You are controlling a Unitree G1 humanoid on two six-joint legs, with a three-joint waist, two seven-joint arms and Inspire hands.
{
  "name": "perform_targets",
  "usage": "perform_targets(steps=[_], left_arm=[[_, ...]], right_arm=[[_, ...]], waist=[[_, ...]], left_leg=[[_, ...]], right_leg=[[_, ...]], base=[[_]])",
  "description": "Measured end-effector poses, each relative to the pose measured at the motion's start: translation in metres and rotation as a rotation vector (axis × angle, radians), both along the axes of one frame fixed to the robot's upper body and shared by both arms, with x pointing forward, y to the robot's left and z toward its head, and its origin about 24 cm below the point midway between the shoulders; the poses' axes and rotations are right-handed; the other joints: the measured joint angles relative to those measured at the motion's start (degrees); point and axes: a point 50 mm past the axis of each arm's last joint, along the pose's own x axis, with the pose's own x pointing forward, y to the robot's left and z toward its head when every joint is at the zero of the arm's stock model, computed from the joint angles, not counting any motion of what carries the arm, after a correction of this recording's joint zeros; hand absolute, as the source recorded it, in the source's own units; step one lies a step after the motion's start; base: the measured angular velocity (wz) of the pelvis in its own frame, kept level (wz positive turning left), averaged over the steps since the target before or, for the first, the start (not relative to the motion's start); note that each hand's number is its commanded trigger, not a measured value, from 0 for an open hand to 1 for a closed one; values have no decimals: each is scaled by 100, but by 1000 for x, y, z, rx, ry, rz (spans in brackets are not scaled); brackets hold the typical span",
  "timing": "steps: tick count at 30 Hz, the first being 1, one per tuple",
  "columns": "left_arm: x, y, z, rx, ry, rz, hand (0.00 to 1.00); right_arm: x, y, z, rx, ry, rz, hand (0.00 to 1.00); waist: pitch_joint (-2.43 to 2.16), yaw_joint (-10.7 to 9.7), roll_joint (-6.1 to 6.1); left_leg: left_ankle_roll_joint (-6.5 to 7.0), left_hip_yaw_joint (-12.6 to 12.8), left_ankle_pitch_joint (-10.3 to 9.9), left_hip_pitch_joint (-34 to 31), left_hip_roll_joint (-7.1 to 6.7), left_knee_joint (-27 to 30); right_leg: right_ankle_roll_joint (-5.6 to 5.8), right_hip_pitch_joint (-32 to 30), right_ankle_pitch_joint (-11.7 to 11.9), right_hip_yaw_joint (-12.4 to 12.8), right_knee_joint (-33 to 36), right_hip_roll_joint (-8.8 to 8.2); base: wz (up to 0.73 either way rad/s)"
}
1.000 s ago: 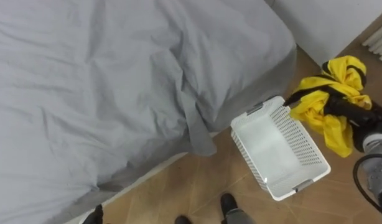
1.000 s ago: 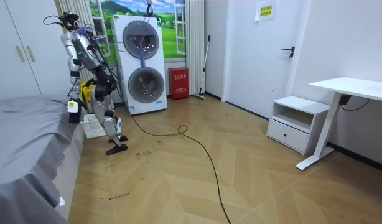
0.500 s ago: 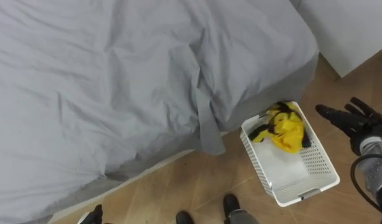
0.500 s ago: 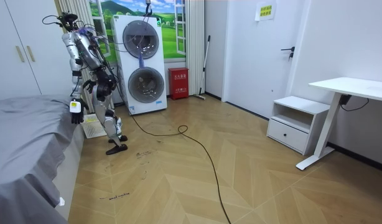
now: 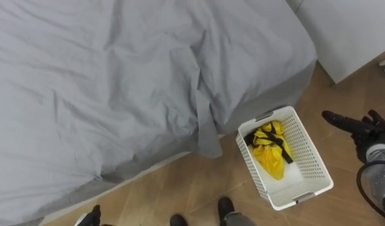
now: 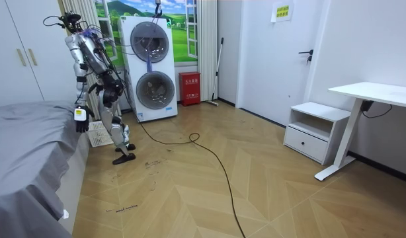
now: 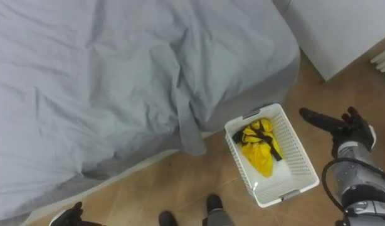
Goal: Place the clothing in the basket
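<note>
Clothes: the yellow garment (image 5: 271, 154) with black strapping lay bunched inside the basket (image 5: 307, 158), toward its bed-side half, with nothing hanging over the rim.
Basket: it stood on the floor just beside the corner of the bed (image 5: 117, 81), next to the drooping grey sheet. That was probably so a piece taken off the bed could be dropped in with a short reach to the robot's right.
Right hand: the right hand (image 5: 368, 130) was held out level, to the right of the basket and apart from it, above bare floor. Its fingers were straight and spread, and it held nothing.
Left hand: the left hand (image 5: 94, 216) hung low at the robot's side near the bed's edge. Whether it was spread or closed could not be told.
Stance: in the room view the robot stood upright between the bed and the stacked washers, facing the bed.
Progress: with the garment in the basket and no other clothing visible on the sheet, the task looked done or close to it.
</note>
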Motion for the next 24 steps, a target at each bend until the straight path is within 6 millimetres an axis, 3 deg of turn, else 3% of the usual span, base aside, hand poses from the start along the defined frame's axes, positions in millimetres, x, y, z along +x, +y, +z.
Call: perform_targets(steps=[9, 15, 18, 20, 24], left_arm=[[-10, 9, -1, 2, 8, 25, 0], [-25, 13, -4, 3, 31, 63, 0], [-36, 9, -8, 4, 59, 46, 0], [-44, 2, -11, -10, 72, 51, 0], [-50, -15, -14, -30, 59, -10, 0]], right_arm=[[-15, -2, -12, 57, -5, -14, 0], [-39, 7, -26, 40, 0, 94, 0], [-48, 31, -41, 101, -23, 123, 0], [-60, 55, -55, 164, -27, 156, 0], [-72, 90, -76, 242, 5, 229, 0]], waist=[[-28, 14, -58], [-85, 64, -118], [-163, 26, -199], [-243, 68, -294], [-250, 53, -344]], left_leg=[[-1, -57, -1, 212, 12, 1], [-2, -140, -1, 783, 37, -117], [-24, -242, 12, 1145, 41, -281], [-38, -369, 18, 1432, 37, -378], [-44, -634, 20, 1722, 23, -465]], right_leg=[[0, 290, 6, -37, -120, 37], [7, 1063, 18, -308, -441, 42], [4, 1527, 22, -504, -703, 51], [14, 1890, 20, -535, -866, 81], [59, 2445, 101, -803, -1240, 103]], base=[[2], [17], [26], [25], [31]])
